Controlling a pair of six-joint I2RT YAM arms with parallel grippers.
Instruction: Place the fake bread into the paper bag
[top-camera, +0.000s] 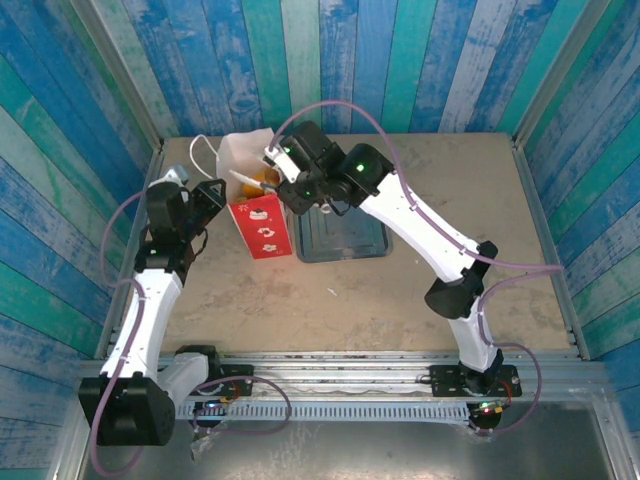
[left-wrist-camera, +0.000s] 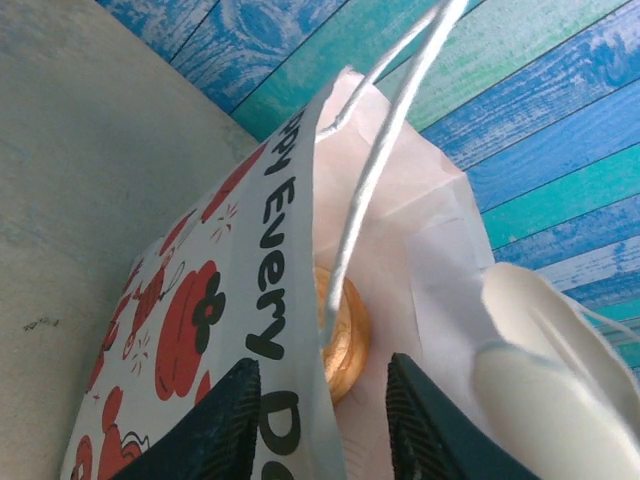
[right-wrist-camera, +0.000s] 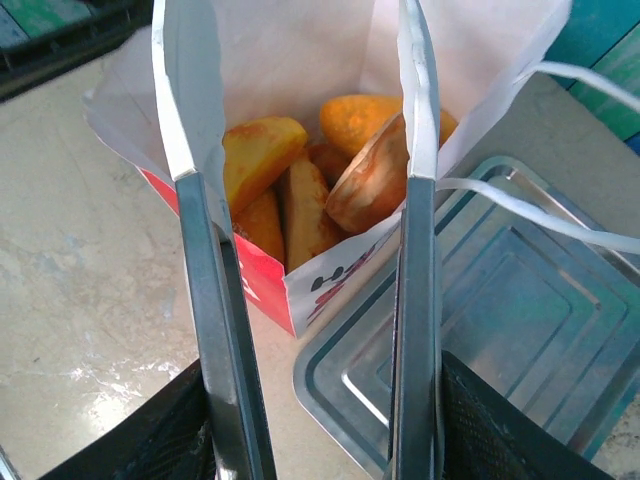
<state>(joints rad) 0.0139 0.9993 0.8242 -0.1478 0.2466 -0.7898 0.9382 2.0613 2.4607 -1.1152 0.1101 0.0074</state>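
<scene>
The paper bag (top-camera: 262, 228) stands upright at the back left of the table, white above a red band. Several golden-brown pieces of fake bread (right-wrist-camera: 300, 180) lie inside it, and a round one (left-wrist-camera: 348, 335) shows past the bag's printed wall (left-wrist-camera: 255, 290). My right gripper (top-camera: 289, 188) hangs over the bag's mouth. Its long white-tipped fingers (right-wrist-camera: 190, 120) stand open with nothing between them. My left gripper (left-wrist-camera: 320, 420) is at the bag's left side, open, with the edge of the bag's wall between its dark fingertips (left-wrist-camera: 215, 420).
A grey metal tray (top-camera: 345, 240) lies right beside the bag, bare (right-wrist-camera: 520, 320). One white cord handle trails from the bag over the tray, and one (left-wrist-camera: 380, 160) crosses the left wrist view. Blue and green plank walls enclose the table.
</scene>
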